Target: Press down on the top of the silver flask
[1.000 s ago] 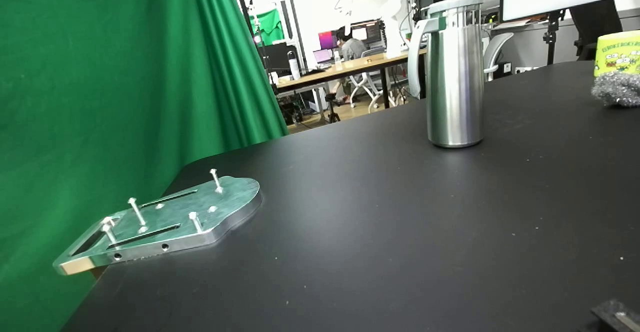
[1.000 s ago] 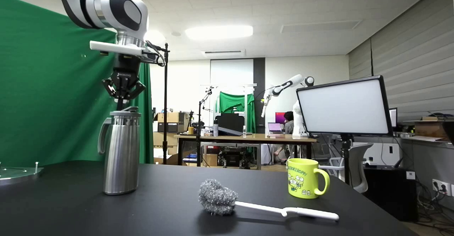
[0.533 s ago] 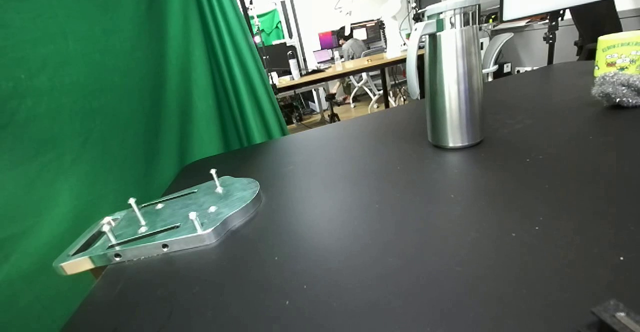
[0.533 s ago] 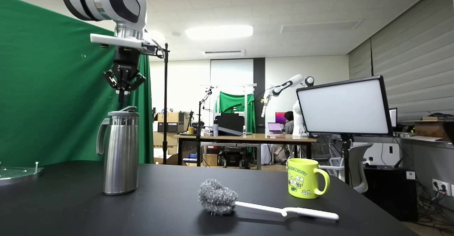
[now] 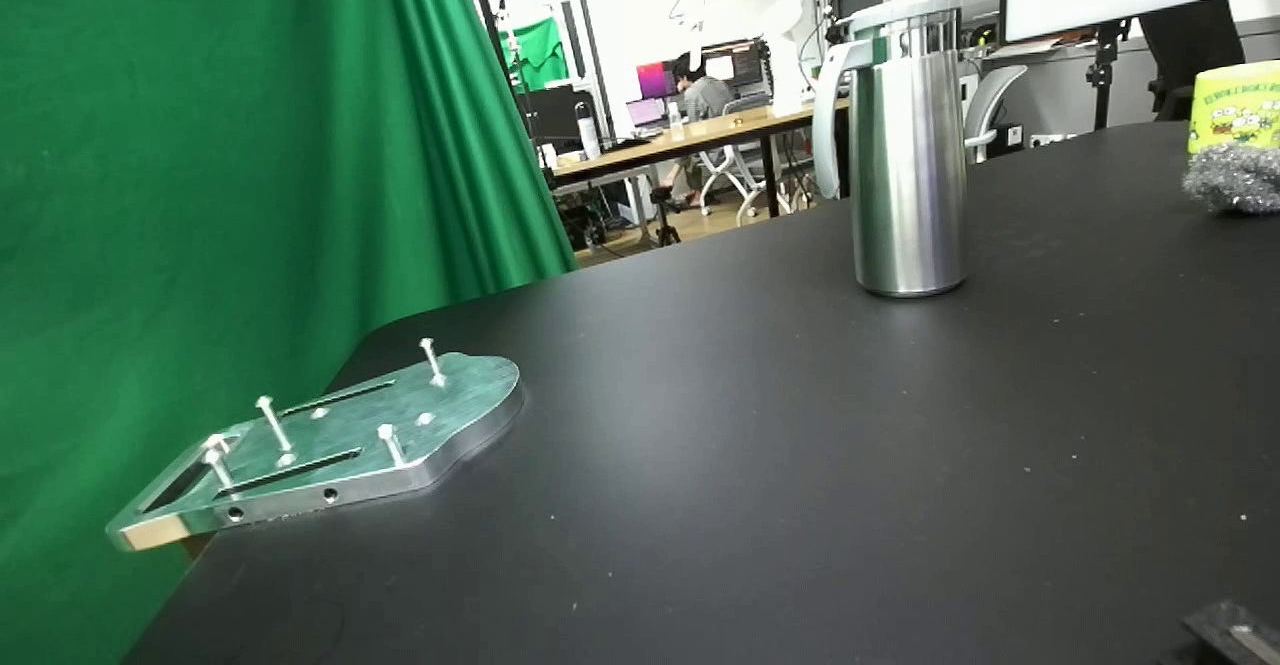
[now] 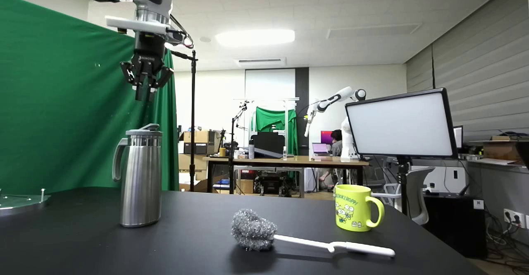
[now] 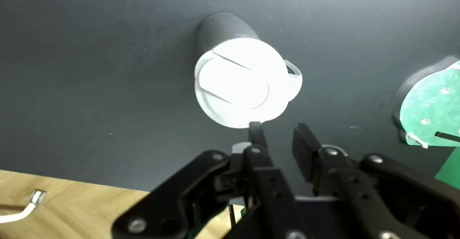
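On the black bench [image 6: 194, 229], the steel flask [image 6: 141, 180] stands upright, the flap [image 6: 151, 126] on its lid [image 6: 140, 133] slanting up. Above it, clear of the lid, hangs the hand [image 6: 145, 95], its fingers [image 7: 304, 147] parted by a slim gap. Farther along, a lime mug [image 6: 351, 209] stands with a scrubbing brush [image 6: 253, 230] lying near it.

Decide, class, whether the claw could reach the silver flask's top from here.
Probably yes: in an exterior view, the claw hangs above the silver flask, with nothing visible between them.
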Action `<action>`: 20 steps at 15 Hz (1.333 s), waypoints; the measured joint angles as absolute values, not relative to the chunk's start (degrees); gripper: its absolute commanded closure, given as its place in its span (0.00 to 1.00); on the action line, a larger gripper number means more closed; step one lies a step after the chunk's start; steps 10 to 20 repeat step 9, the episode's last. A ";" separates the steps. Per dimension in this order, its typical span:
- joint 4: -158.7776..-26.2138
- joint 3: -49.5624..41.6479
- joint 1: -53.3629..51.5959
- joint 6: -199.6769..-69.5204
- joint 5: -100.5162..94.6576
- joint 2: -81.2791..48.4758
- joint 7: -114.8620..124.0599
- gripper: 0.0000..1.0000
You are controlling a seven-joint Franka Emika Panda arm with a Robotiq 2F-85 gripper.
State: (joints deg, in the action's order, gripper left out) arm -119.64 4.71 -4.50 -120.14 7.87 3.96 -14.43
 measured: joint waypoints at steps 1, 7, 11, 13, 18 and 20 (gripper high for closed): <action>-119.71 4.18 -4.12 -118.66 7.82 4.46 -14.69 0.59; -120.01 2.62 -3.08 -115.17 7.80 5.69 -15.89 0.41; -120.05 2.65 -3.10 -115.16 7.80 5.69 -15.89 0.41; -120.05 2.65 -3.10 -115.16 7.80 5.69 -15.89 0.41; -120.05 2.65 -3.10 -115.16 7.80 5.69 -15.89 0.41; -120.05 2.65 -3.10 -115.16 7.80 5.69 -15.89 0.41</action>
